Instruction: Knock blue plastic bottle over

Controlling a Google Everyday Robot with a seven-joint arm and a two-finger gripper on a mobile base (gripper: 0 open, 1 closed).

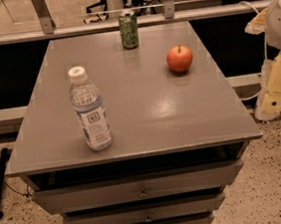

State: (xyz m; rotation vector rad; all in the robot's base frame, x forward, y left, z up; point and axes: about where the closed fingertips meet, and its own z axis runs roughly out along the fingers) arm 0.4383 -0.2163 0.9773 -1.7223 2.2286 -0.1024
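Observation:
The blue plastic bottle (pixel 89 109) stands upright near the front left of the grey table top (pixel 150 113). It is clear plastic with a white screw cap and a pale blue-and-white label. My arm and gripper (pixel 274 95) show as white and cream parts at the right edge of the view. They hang beside the table's right side, above the level of its top and far from the bottle. Nothing touches the bottle.
A green drink can (pixel 129 30) stands upright at the back centre of the table. A red apple (pixel 180 59) lies at the back right. The table is a drawer cabinet (pixel 138 189). A rail (pixel 121 23) runs behind it. A black bar (pixel 0 184) lies on the floor at left.

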